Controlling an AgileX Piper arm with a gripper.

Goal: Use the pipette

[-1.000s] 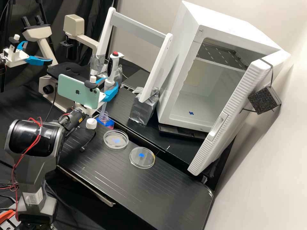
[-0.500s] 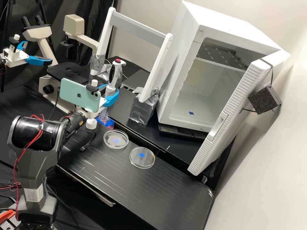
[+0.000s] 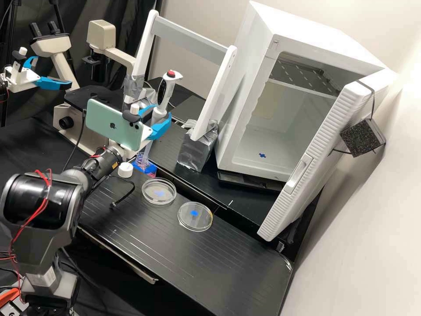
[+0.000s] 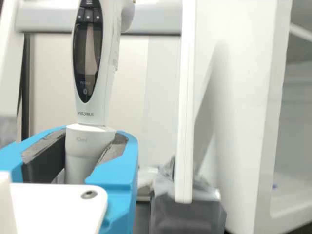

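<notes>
White plastic, likely light but top-heavy and a bit slick, the pipette point(image 4: 87, 151) is pinched round its barrel by the blue fingers point(image 4: 124, 170), its lower end near the neck of the bottle point(image 3: 151, 168). I'd say just under the collar is the right hold, sparing that slim, fragile tip. Whether the tip is inside the neck I can't tell, and the wrist view cuts off the pipette's head.

Rises from a dark grey base point(image 3: 51, 286) to a bulky elbow joint point(image 3: 30, 193), then slants upward through a forearm point(image 3: 98, 165) to a white gripper point(image 3: 161, 112). Has bright blue fingers point(image 4: 122, 170) closed in to a grip, with dark pads point(image 4: 51, 158) inside. Carries red wires point(image 3: 33, 216) over the joint.
</notes>
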